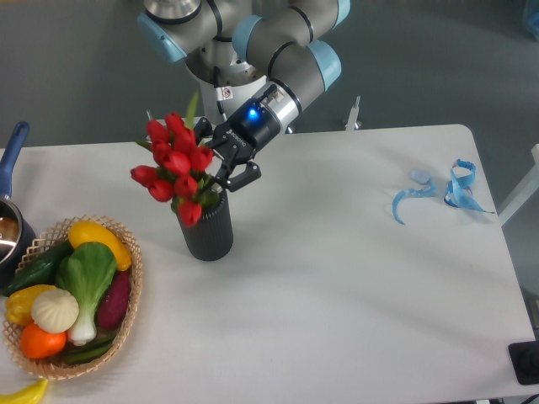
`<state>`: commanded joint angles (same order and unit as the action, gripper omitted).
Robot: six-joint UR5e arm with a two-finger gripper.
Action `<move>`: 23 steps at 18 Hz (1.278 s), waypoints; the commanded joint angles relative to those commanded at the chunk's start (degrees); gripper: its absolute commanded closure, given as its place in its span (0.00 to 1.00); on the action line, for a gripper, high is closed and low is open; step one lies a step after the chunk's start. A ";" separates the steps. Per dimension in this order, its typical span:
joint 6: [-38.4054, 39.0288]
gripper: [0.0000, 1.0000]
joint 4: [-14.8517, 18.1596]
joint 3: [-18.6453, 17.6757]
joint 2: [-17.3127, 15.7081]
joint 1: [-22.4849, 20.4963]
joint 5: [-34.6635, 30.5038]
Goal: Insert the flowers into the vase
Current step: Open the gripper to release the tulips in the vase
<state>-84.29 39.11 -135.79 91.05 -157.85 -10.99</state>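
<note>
flowers (175,172) in vase (208,229), mid-left on desk (337,286) | end effector (229,164) just right of blooms | basket (126,290) front-left | pot (10,231) far left | ribbon (438,192) way off right

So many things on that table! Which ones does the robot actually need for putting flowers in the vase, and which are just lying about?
Needed:
- flowers
- vase
- gripper

Just lying about:
- wicker basket of toy vegetables
- blue ribbon
- pot at the left edge
</note>
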 joint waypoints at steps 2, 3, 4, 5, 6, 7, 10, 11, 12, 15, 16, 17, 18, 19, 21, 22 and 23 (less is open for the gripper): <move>0.00 0.00 0.00 0.09 0.00 -0.18 0.00; 0.09 0.00 0.00 0.09 -0.09 -0.35 0.00; 0.09 0.00 0.00 0.09 -0.17 -0.61 0.00; -0.09 0.00 0.00 0.09 -0.26 -1.14 0.00; -0.18 0.00 0.00 0.00 -0.44 -1.41 0.00; -0.18 0.00 0.00 0.09 -0.61 -1.41 -0.09; -0.09 0.00 0.00 0.09 -0.70 -1.84 -0.09; -0.09 0.00 0.00 0.00 -0.79 -2.20 -0.09; -0.18 0.00 0.00 0.09 -0.79 -2.46 -0.09; -0.26 0.00 0.09 0.09 -0.79 -3.60 -0.18; -0.26 0.00 0.09 0.00 -0.88 -4.04 -0.35; -0.26 0.00 0.09 0.00 -0.97 -4.39 -1.31; -0.35 0.00 0.09 0.00 -1.31 -4.66 -3.06; -0.35 0.00 0.09 0.00 -1.41 -5.10 -4.82; -0.35 0.00 0.00 0.09 -1.67 -5.54 -6.24; -0.35 0.00 0.00 0.09 -1.76 -6.41 -6.50; -0.35 0.00 0.09 0.09 -2.11 -7.81 -6.50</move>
<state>-84.64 39.20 -135.70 88.95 -165.66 -17.49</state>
